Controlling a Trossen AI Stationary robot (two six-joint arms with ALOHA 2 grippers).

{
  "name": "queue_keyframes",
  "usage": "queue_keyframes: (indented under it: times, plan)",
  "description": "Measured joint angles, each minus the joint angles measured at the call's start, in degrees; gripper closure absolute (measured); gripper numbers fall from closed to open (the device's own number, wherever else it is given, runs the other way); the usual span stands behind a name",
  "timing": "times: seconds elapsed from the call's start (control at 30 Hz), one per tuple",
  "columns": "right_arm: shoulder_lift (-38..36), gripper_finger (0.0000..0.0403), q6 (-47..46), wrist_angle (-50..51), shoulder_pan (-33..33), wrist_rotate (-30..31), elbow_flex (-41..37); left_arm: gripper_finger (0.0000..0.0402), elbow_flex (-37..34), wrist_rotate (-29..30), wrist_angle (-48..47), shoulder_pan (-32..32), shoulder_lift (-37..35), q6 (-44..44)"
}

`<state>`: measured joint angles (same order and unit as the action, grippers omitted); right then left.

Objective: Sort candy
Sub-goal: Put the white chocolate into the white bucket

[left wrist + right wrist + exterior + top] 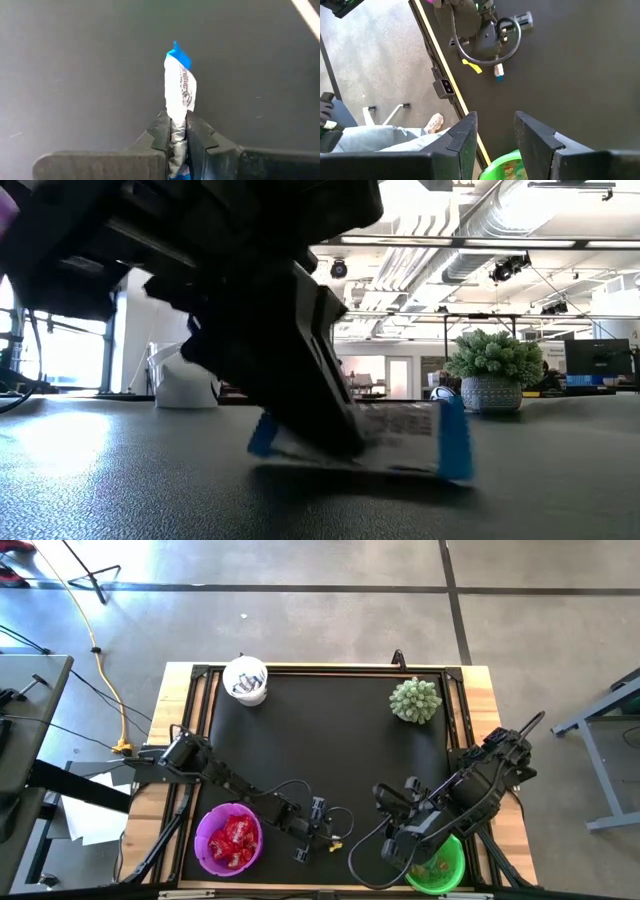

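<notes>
Worktop (330, 740) showing matt black, faintly textured; candy (180, 87) wrapper looking crinkled, glossy plastic; purple bowl (205, 830) appearing smooth plastic.

Grey concrete floor (330, 630), ceiling ducts (520, 225), bright windows (70, 350)

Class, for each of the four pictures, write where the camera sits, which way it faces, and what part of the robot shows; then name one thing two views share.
High view: overhead, facing straight down on the black table; both arms show.
Low view: table-top height, facing level across; left gripper pinches a blue-and-white candy bar.
Left wrist view: on the left wrist, facing the tabletop; its jaws clamp the bar.
Right wrist view: on the right wrist above the green bowl; right gripper open.
Shared: the potted plant shows in high and low views.
</notes>
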<state>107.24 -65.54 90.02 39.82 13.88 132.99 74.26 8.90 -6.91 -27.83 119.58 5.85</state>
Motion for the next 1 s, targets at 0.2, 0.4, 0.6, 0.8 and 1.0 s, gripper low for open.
queue_keyframes:
  times: [0.2,0.4,0.6,0.8,1.0]
  plan:
    - [0.00,0.0277,2.63,0.00,-1.04,0.04,0.00,0.0385,0.00,6.04,-8.60,1.03,-6.27,-0.08]
    - [-0.01,0.0277,7.21,0.00,-3.00,0.01,0.00,0.0382,0.06,16.63,-16.41,2.45,-15.74,-0.04]
    - [-0.01,0.0277,14.87,0.00,-5.88,-0.19,0.00,0.0381,0.15,30.69,-24.21,4.39,-26.35,-0.04]
    - [-0.02,0.0277,24.72,0.00,-11.09,-0.20,0.00,0.0381,0.15,39.54,-28.88,8.04,-34.92,-1.74]
    - [-0.02,0.0277,35.12,-0.02,-17.70,-0.16,0.00,0.0381,0.15,40.18,-29.72,13.27,-40.07,-6.28]
